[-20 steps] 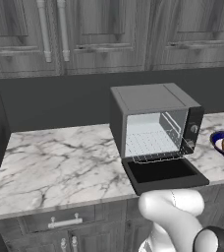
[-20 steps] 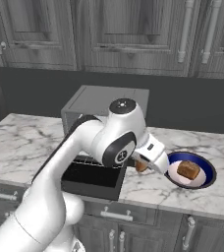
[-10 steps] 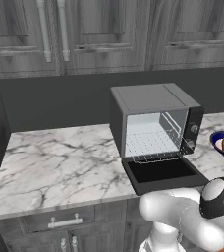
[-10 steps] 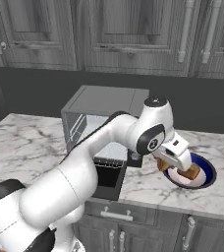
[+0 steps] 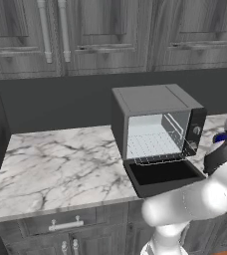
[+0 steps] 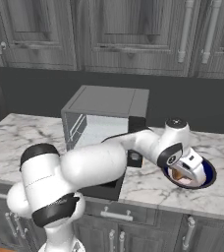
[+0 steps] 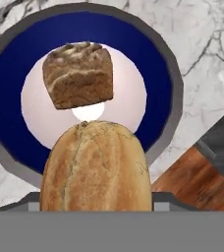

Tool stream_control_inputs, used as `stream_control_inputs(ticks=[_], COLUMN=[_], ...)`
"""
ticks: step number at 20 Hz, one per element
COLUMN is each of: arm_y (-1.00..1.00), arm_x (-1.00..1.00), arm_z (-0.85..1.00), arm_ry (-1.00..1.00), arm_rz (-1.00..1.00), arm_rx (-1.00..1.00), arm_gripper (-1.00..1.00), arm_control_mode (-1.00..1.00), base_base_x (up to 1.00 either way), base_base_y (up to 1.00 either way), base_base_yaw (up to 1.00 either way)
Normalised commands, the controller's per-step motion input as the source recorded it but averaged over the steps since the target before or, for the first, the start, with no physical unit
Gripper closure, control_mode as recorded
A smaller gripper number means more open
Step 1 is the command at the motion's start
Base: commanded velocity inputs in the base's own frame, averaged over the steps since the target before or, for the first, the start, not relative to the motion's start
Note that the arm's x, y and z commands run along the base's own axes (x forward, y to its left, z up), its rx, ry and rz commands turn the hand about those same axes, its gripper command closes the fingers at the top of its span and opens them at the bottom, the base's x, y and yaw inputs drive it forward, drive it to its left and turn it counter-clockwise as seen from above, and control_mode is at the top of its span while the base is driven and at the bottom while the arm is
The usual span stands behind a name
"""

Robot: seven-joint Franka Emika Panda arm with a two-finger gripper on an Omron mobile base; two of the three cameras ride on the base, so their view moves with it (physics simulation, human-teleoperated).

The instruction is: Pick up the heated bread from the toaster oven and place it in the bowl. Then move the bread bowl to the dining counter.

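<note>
From the left base camera I see the toaster oven (image 5: 158,127) on the marble counter (image 5: 60,169), its door (image 5: 163,177) dropped flat and the wire rack (image 5: 155,147) bare. A sliver of the blue bowl (image 5: 219,138) peeks out past the oven's right side, behind my arm.

From the right base camera, my arm reaches across the front of the oven (image 6: 104,115) and bends down over the bowl (image 6: 208,173), which sits on the counter (image 6: 148,182) to the oven's right. The gripper (image 6: 187,173) hangs over the bowl with something golden-brown under it, the loaf (image 6: 181,176).

Through the hand camera I look straight down into the bowl (image 7: 148,64). The loaf (image 7: 94,167) sits large at the bottom of the picture between my fingers, so I'm clenched on it, above the bowl's white middle. A darker, squarish chunk of bread (image 7: 78,75) already lies inside the bowl. Bare marble (image 7: 202,34) surrounds the rim.
</note>
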Motion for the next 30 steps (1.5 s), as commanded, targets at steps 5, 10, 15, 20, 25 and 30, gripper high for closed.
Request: stream_control_inputs(ticks=[5, 10, 15, 20, 25, 30], arm_y=[-0.34, -0.21, -0.04, 0.01, 0.14, 0.09], arm_x=[0.39, 0.71, 0.48, -0.08, -0.92, -0.96], arm_z=[-0.44, -0.33, -0.12, 0.36, 0.25, -0.46], arm_ry=[0.0, 0.0, 0.0, 0.0, 0.02, -0.04], arm_rz=[0.0, 0.0, 0.0, -0.05, -0.18, -0.27], arm_rx=[0.03, 0.0, 0.0, 0.0, 0.04, 0.25], arm_gripper=[1.0, -1.0, -1.0, -1.0, -1.0, -1.0], arm_control_mode=[-1.0, -1.0, -1.0, -1.0, -1.0, -1.0], base_base_x=[0.0, 0.0, 0.0, 0.0, 0.0, 0.0], base_base_y=[0.0, 0.0, 0.0, 0.0, 0.0, 0.0], base_base_yaw=[0.0, 0.0, 0.0, 0.0, 0.0, 0.0])
